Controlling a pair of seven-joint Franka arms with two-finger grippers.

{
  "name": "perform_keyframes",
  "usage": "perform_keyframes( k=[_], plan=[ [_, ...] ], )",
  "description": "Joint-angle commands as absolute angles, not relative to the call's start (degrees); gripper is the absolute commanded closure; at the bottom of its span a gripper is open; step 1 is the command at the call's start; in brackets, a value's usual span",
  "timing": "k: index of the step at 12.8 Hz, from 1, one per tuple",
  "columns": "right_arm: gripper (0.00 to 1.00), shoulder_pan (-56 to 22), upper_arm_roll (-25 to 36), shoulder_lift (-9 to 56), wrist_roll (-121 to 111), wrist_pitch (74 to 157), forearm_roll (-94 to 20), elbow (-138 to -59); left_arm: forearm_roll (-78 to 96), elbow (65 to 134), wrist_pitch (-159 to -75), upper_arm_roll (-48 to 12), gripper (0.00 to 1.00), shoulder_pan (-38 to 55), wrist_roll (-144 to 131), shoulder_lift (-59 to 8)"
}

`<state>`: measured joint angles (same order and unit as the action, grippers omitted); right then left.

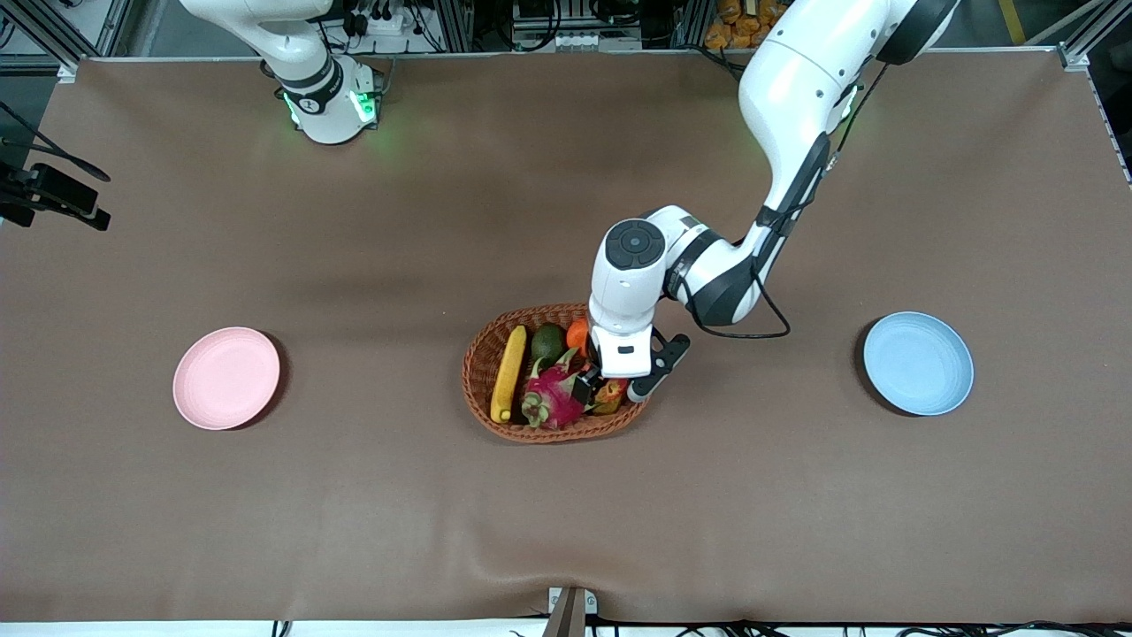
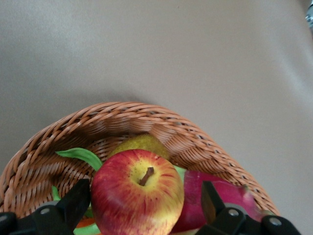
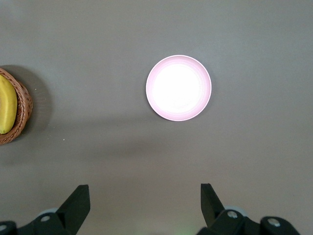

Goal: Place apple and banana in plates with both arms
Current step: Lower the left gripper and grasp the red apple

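The left gripper (image 1: 594, 387) is down in the basket (image 1: 482, 354), its fingers (image 2: 76, 198) spread on either side of the apple (image 2: 137, 193), not yet closed on it. The apple sits at the basket's left-arm end, beside the dragon fruit (image 1: 555, 398). The banana (image 1: 509, 372) lies at the basket's right-arm end. The pink plate (image 1: 226, 378) is well apart from the basket toward the right arm's end of the table (image 1: 796, 495), the blue plate (image 1: 918, 363) toward the left arm's end. The right gripper (image 3: 143, 205) waits high over the table, fingers spread.
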<state>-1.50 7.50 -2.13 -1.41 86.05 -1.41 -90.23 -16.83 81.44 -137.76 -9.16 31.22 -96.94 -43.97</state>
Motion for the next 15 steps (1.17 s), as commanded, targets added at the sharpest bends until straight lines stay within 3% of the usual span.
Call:
perform_keyframes(
  k=[1,5,6,7,8,10,15],
  plan=[
    [0.00,-1.6,7.5,-1.9,-1.3,85.9,-0.5,-89.5,-18.5,80.3,-138.7,-8.5,0.00,32.3,-98.6,-45.3],
    [0.00,-1.5,7.5,-1.9,-1.3,85.9,-0.5,-89.5,-18.5,80.3,-138.7,-8.5,0.00,32.4,-98.2,-45.4],
    [0.00,-1.5,7.5,-1.9,-1.3,85.9,-0.5,-89.5,-18.5,80.3,-138.7,-8.5,0.21,32.3,-97.8,-45.4],
    [0.00,-1.7,7.5,-1.9,-1.3,85.9,-0.5,-89.5,-18.5,80.2,-138.7,-8.6,0.63,32.3,-97.6,-45.3],
    [0.00,-1.7,7.5,-1.9,-1.3,85.9,-0.5,-89.5,-18.5,80.2,-138.7,-8.6,0.95,32.2,-97.2,-44.9],
    [0.00,-1.7,7.5,-1.9,-1.3,85.9,-0.5,-89.5,-18.6,80.1,-137.6,-8.4,1.00,32.0,-96.9,-43.7],
    [0.00,-2.2,7.4,-1.8,-1.6,85.6,-0.7,-89.5,-15.1,80.3,-117.9,-9.1,1.00,23.7,-80.6,-29.0]
  ],
)
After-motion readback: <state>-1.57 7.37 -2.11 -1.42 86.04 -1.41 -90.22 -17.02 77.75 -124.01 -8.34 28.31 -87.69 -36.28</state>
